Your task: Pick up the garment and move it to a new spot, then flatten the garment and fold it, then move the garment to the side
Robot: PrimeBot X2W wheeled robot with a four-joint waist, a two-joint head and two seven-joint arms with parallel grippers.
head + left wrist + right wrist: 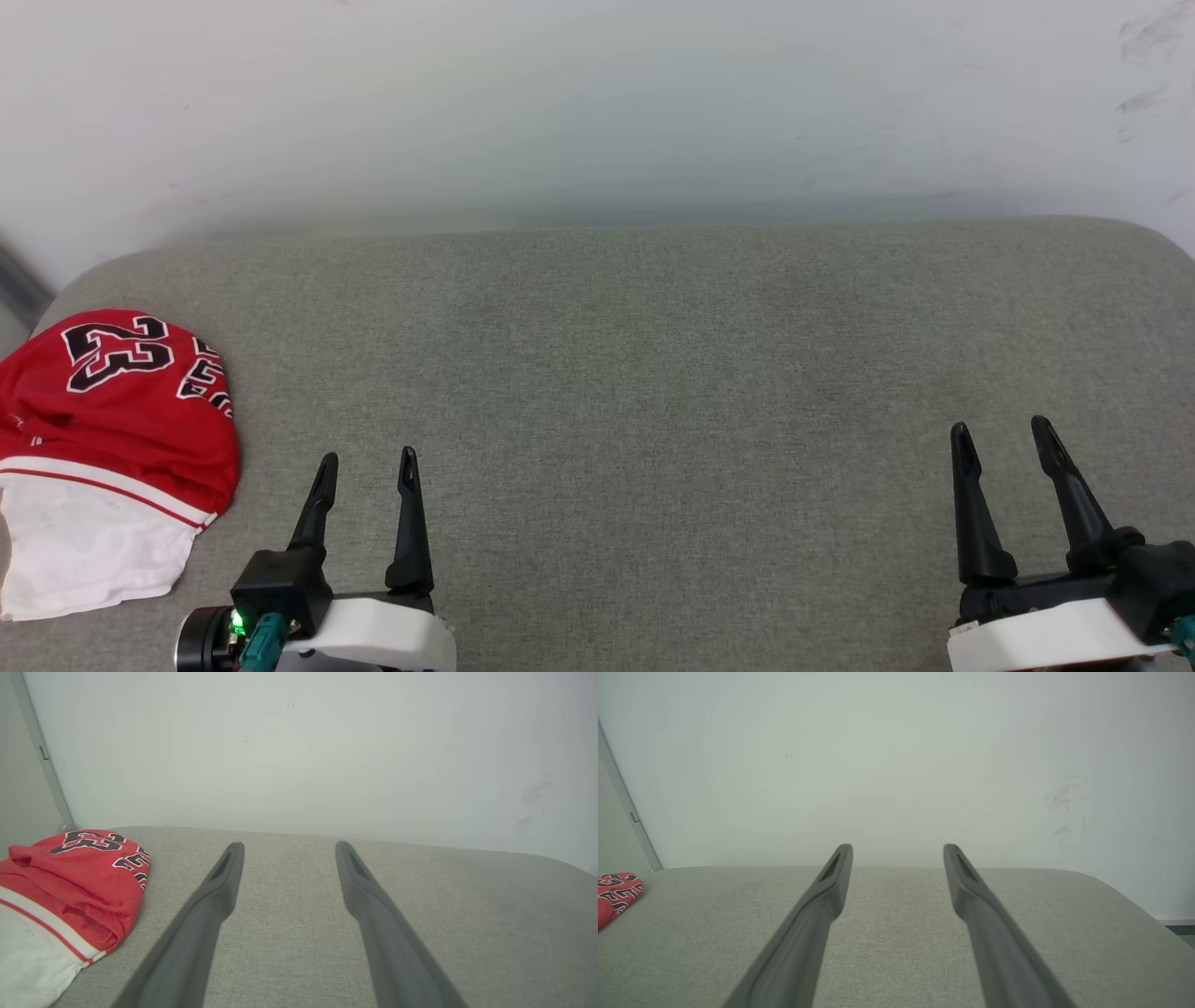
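The red garment [121,420] lies folded in a compact bundle at the far left of the grey cushioned surface [653,373], its black "23" facing up and a white sleeve part toward the front. It shows at the left of the left wrist view too, garment [70,886], and as a small red edge, garment [616,893], in the right wrist view. My left gripper [367,459] is open just right of the bundle, apart from it, nothing between its fingers. My right gripper [1002,431] is open at the lower right, also holding nothing.
A pale wall [597,103] rises directly behind the surface. The surface's rounded corners show at the far left and far right. A thin grey vertical strip [42,756] runs down the wall at the left.
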